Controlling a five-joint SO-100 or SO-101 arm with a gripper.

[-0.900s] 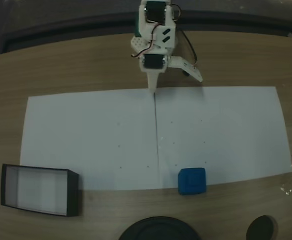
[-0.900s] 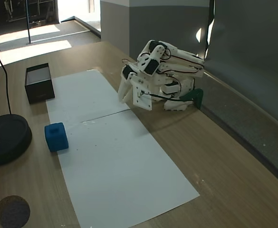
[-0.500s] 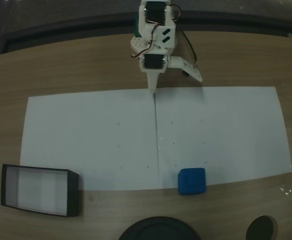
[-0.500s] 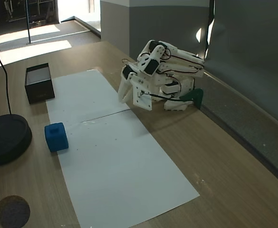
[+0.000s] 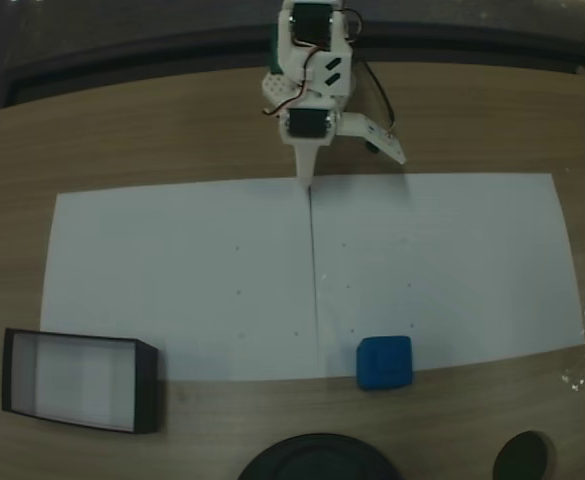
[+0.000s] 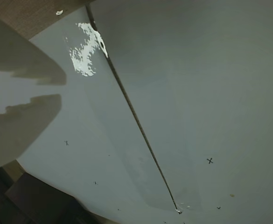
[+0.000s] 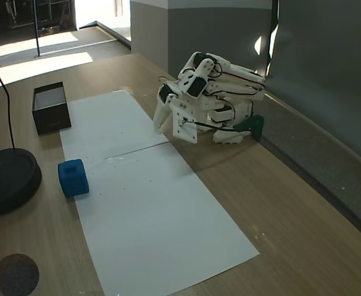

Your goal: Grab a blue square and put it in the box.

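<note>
Jaws of the gripper are closed to a point and hold nothing; the folded arm rests at the table's far edge, tip at the seam of the white paper sheets. Blue square lies at the paper's near edge, well apart from the gripper. Black-walled box sits partly on the paper's corner, partly on wood, well left of it in the top-down fixed view.
</note>
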